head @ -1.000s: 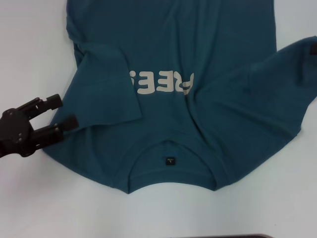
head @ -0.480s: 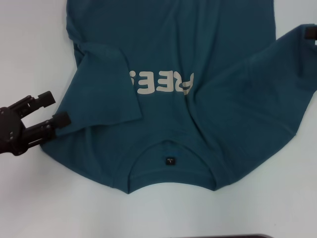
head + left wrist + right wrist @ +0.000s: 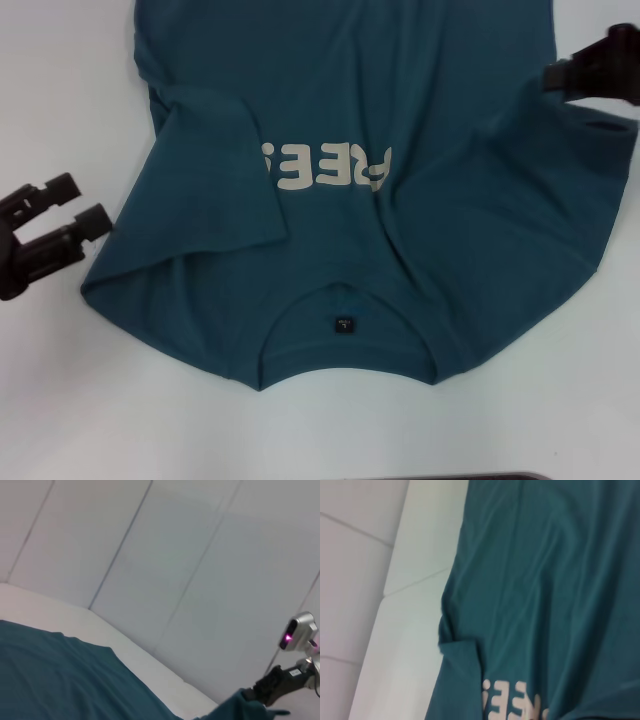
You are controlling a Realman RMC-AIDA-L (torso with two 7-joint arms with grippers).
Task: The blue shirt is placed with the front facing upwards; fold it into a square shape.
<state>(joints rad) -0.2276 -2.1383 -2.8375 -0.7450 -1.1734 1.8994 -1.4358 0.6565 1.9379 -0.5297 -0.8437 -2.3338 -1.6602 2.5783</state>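
Blue shirt (image 3: 400, 200) lies front up on the white tabletop (image 3: 60, 400), collar nearest the robot, neck label (image 3: 343, 324) showing, off-white letters (image 3: 325, 166) across the chest. Only the left side part is folded in over the chest. Left gripper (image 3: 78, 204) hovers above the tabletop just beside the shirt's left edge, fingers spread apart and empty. Right gripper (image 3: 560, 78) is over the shirt's right part; its fingers are shut on the cloth's edge.
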